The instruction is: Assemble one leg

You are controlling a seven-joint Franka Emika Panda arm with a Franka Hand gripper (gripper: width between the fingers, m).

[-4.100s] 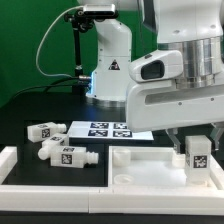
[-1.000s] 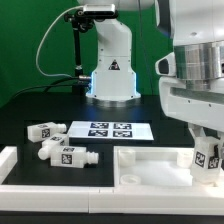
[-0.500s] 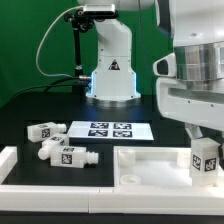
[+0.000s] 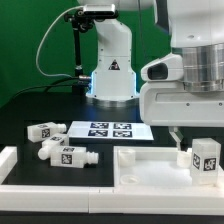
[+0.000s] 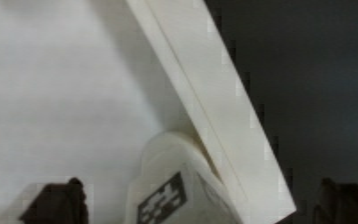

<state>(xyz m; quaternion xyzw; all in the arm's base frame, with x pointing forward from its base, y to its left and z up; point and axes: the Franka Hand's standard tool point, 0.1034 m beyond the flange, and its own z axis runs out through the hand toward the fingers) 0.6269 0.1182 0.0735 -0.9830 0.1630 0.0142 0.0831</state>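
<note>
One leg stands upright on the right end of the large flat white panel, its tag facing the camera. My gripper hangs just above it with the jaws spread wide, open and not touching it. One fingertip shows on the leg's left side in the exterior view; the other is cut off at the frame edge. In the wrist view the gripper straddles the leg, which sits next to the panel's raised edge.
Three more legs lie at the exterior view's left. The marker board lies behind the panel. A white rail runs along the front. The arm's base stands at the back.
The hand has turned about its axis above the leg and the jaws have spread apart. The leg stays standing in the same spot on the panel.
</note>
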